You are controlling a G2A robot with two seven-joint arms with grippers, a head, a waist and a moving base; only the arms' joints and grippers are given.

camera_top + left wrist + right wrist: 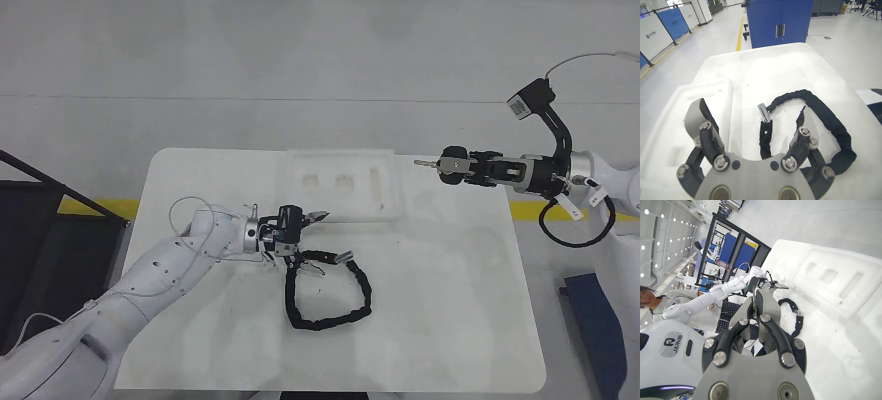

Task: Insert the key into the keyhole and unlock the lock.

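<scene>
Jaws spread, left gripper (753,106) straddles lock (764,114) by tray (728,91) edge; right gripper (755,296) pinches key (428,162) beyond tray

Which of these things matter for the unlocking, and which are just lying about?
For the job: key in the right gripper; chain lock; left gripper, open, astride its chain.
Just lying about: white foam tray on the table.
</scene>
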